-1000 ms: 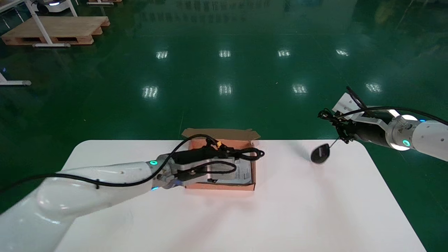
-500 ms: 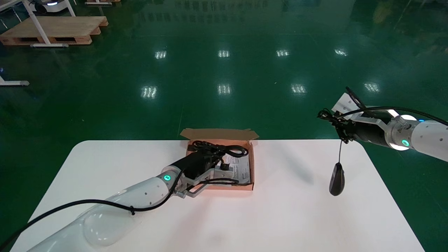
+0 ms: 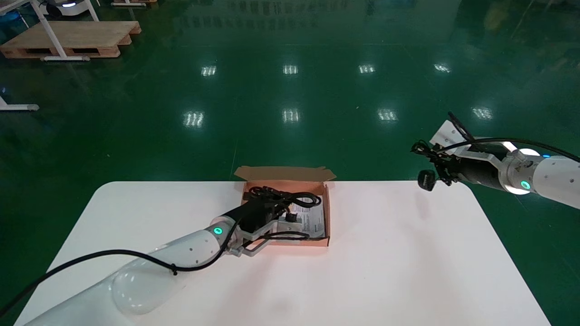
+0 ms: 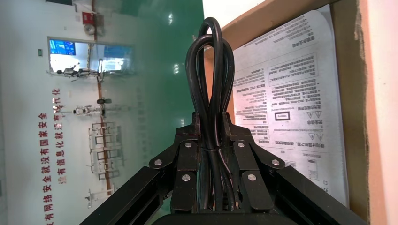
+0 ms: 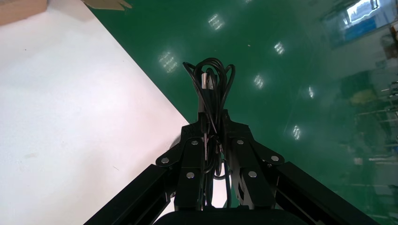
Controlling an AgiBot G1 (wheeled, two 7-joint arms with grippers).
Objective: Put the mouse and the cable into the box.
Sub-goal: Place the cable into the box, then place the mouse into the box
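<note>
The left gripper was closed on the coiled black cable, its jaws clamped on the bundle above the open box. The bundle's long axis ran roughly side to side near the box's far wall, looped end toward the robot's right, over a printed leaflet. The right gripper was past the far right corner of the table, closed on the mouse's bunched cord. The mouse hung just beside it, and which way it pointed could not be told.

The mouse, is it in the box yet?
Out. The mouse hangs by its cord from the right gripper near the table's far right corner, away from the box.
</note>
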